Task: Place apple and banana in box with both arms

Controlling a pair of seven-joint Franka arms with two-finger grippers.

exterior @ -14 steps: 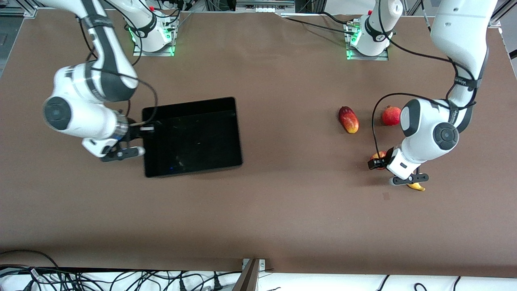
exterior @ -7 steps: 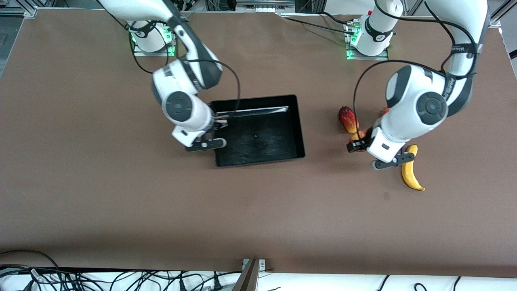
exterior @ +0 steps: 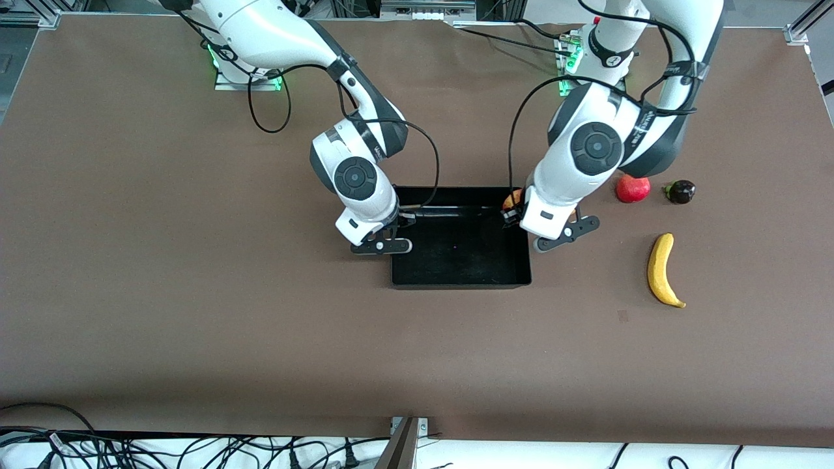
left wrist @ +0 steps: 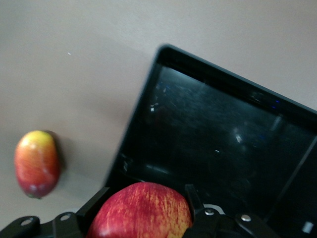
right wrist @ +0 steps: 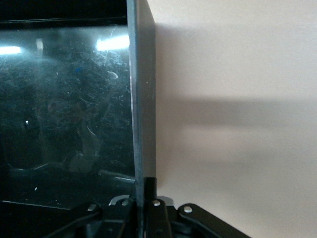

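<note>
The black box [exterior: 459,283] lies mid-table. My right gripper [exterior: 402,220] is shut on the box wall at the right arm's end; in the right wrist view the wall [right wrist: 141,99] runs between my right gripper's [right wrist: 144,198] fingers. My left gripper [exterior: 512,208] is shut on the red-yellow apple [exterior: 513,198] and holds it over the box's edge at the left arm's end. The left wrist view shows the apple [left wrist: 141,212] in my left gripper [left wrist: 143,213], above the box [left wrist: 213,124]. The yellow banana [exterior: 663,270] lies on the table toward the left arm's end, nearer the front camera.
A red pomegranate [exterior: 632,189] and a small dark fruit [exterior: 679,191] lie beside each other, farther from the front camera than the banana. A red-yellow mango [left wrist: 37,163] lies on the table just outside the box, in the left wrist view.
My right gripper has dragged the box toward the left arm's end, to mid-table. My left gripper has lifted the apple off the table and carried it to the box's edge.
</note>
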